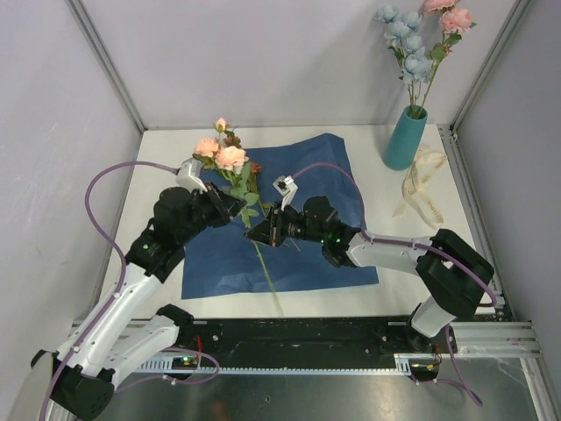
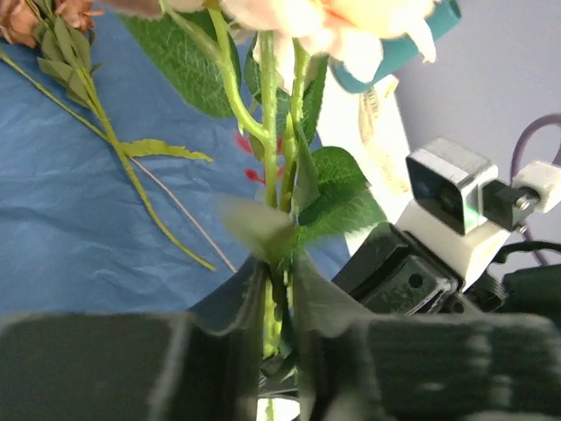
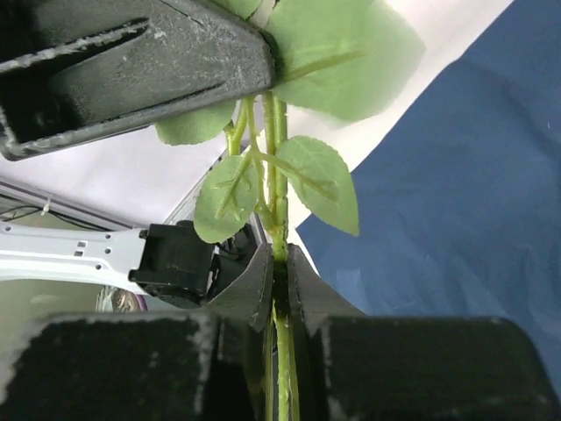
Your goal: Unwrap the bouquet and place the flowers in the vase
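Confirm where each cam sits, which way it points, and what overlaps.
Top external: above and behind the bases, looking down on the table, blue paper and vase; both arms show.
Left wrist: on the left arm, sighting past its own left pincer up the rose stem.
Right wrist: on the right arm, sighting past its own right pincer along that stem.
Shared: both wrist views catch stem and paper.
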